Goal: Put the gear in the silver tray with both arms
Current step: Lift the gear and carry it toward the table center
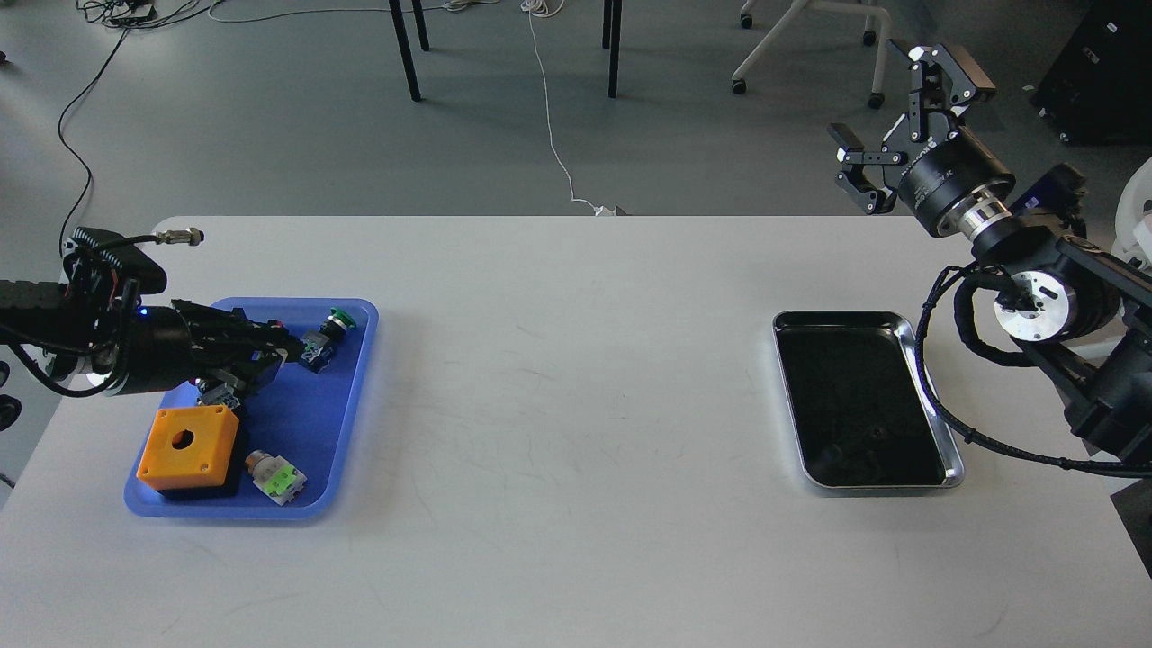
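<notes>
The silver tray (932, 407) lies on the right side of the white table, its dark mirror-like bottom bare. My right gripper (902, 106) is raised beyond the table's far right corner, open and empty, well above and behind the silver tray. My left gripper (290, 347) is above the blue plastic tray (310, 432) at the left, its dark fingers ending right beside a green-capped push button part (329, 331); I cannot tell whether it grips anything. An orange box with a round hole (189, 447) and a small white and green switch part (277, 477) also lie in the blue tray.
The white table (576, 378) spans the view between the two trays. Beyond its far edge are chair and table legs and a white cable (549, 117) on the grey floor. My right arm's looped black cable (981, 432) hangs beside the silver tray's right rim.
</notes>
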